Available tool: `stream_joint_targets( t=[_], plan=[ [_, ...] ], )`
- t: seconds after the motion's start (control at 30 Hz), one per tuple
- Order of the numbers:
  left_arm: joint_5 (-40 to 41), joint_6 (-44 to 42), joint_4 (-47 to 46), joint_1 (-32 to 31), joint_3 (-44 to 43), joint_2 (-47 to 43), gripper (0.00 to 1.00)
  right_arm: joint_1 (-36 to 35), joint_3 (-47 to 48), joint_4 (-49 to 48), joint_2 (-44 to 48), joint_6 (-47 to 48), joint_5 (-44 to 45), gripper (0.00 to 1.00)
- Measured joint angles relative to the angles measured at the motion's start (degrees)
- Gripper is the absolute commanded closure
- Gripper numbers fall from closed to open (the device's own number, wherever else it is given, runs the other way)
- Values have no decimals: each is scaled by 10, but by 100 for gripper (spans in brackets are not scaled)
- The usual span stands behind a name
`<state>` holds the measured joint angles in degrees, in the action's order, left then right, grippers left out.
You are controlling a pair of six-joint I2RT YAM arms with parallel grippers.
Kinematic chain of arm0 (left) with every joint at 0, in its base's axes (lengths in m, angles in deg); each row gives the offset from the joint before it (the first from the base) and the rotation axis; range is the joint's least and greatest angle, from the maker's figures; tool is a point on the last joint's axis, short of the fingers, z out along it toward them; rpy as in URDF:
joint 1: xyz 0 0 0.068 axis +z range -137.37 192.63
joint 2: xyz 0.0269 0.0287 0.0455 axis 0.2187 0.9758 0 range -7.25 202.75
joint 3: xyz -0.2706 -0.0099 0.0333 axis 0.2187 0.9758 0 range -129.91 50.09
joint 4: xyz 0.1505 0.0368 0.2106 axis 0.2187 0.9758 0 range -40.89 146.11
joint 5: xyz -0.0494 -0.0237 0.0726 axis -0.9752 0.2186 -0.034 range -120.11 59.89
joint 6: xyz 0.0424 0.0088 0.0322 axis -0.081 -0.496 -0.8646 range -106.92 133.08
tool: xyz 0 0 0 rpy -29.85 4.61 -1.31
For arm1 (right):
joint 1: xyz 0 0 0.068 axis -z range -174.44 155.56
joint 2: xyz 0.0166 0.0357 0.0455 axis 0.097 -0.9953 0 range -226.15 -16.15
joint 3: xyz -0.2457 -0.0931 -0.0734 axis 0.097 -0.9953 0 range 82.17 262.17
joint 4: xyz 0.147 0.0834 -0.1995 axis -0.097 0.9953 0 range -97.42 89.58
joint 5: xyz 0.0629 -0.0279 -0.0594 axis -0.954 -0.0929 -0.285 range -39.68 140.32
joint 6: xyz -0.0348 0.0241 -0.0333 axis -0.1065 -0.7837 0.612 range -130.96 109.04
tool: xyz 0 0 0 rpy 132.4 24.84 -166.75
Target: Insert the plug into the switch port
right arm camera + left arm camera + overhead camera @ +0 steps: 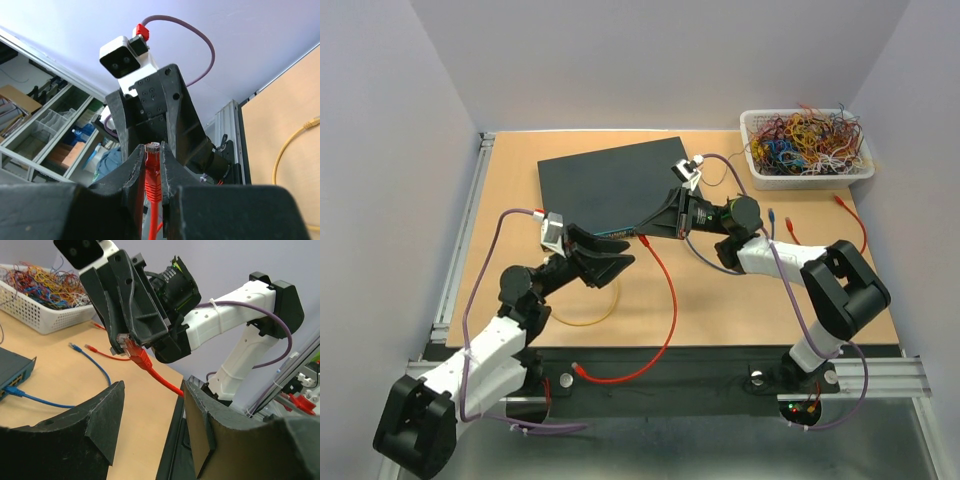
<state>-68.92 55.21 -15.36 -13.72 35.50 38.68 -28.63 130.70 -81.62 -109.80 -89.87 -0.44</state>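
Since my right gripper [152,161] is clamped flat on the red plug [134,350], with the plug's tip poking just past those fingertips, I judge the step in hand to be a regrasp. My left gripper [152,407] stands apart, facing the right one almost nose to nose. The red cable [162,379] runs down from the plug and passes beyond my left fingertips [97,412] without touching either that I can see.

To do this well I would bring the left jaws onto the boot just behind the plug, not onto the slack cable. The plug's front must stay bare to enter a socket. I would close squarely across the plug's flat sides so it cannot twist. My right should let go only once the left grip looks firm.

The switch [610,180] lies under and behind my right gripper. From my left gripper it sits low and off to the left, with its front face turned toward me. A blue cable [30,397] already fills one switch port [14,380] in that row, so I should aim for a free one beside it. I cannot tell from here which way the plug's latch faces, so I would check that before lining up.
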Motion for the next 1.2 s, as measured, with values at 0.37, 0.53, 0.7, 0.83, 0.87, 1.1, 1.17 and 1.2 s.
stream_joint_targets(
  t=[0.37, 0.53, 0.7, 0.83, 0.87, 1.1, 1.17, 1.2],
  plan=[
    [77, -34, 0, -107, -10, 101, 43, 0, -32, 2, 41, 84, 29, 99],
    [111, -35, -13, -140, -19, 131, 43, 0, -40, 0, 81, 128, 42, 100],
    [129, -33, -41, -157, -31, 151, 43, 0, -64, -3, 97, 152, 57, 100],
    [134, -31, -66, -167, -32, 153, 43, 0, -69, -1, 97, 163, 60, 100],
    [134, -30, -71, -168, -31, 153, 43, 0, -69, -1, 97, 164, 60, 100],
    [141, -28, -82, -168, -31, 144, 42, 0, -71, 0, 115, 172, 61, 100],
    [142, -27, -86, -168, -31, 144, 42, 0, -71, -1, 118, 175, 63, 100],
    [141, -26, -89, -169, -31, 145, 42, 0, -72, -1, 118, 176, 65, 100]
  ],
)
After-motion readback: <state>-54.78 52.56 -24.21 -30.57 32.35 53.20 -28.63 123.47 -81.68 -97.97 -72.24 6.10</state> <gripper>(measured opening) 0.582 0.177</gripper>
